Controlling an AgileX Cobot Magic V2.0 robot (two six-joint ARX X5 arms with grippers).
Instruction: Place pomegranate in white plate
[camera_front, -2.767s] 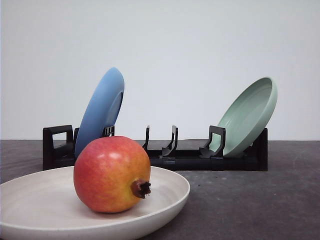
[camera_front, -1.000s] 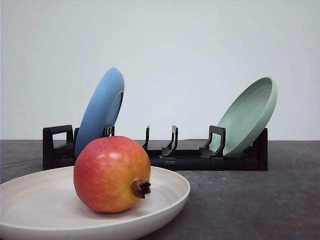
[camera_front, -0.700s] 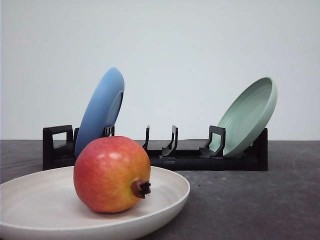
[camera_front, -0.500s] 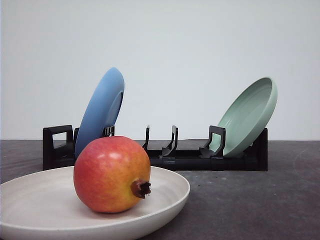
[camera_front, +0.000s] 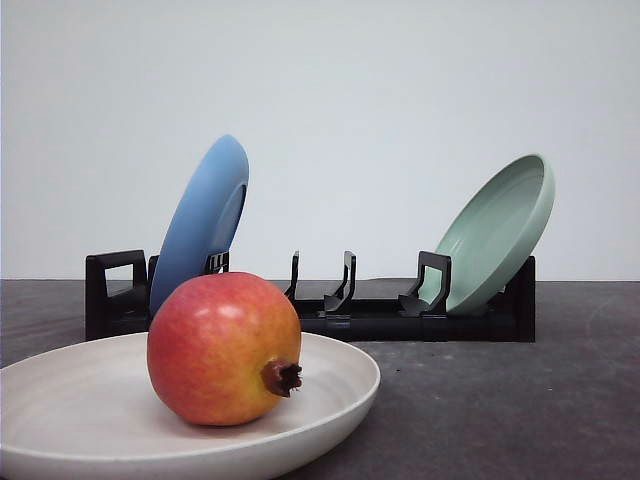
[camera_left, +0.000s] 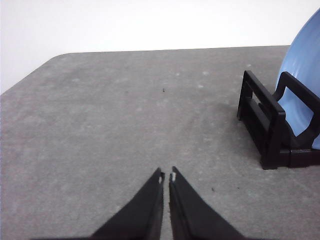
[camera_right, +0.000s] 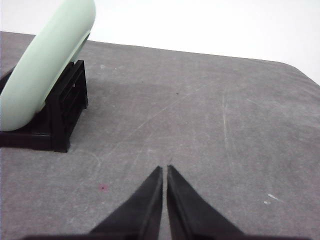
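The pomegranate (camera_front: 224, 348) rests inside the white plate (camera_front: 60, 400), calyx pointing right. The left gripper (camera_left: 166, 177) and right gripper (camera_right: 164, 170) are closed and empty, over bare table (camera_right: 210, 125). Placement appears complete (no further move required).

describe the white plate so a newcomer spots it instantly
In front of the black dish rack, nearest the camera at front left, lies the white plate. Unlike the blue plate and pale green plate propped in the rack, it lies flat, holding the pomegranate.
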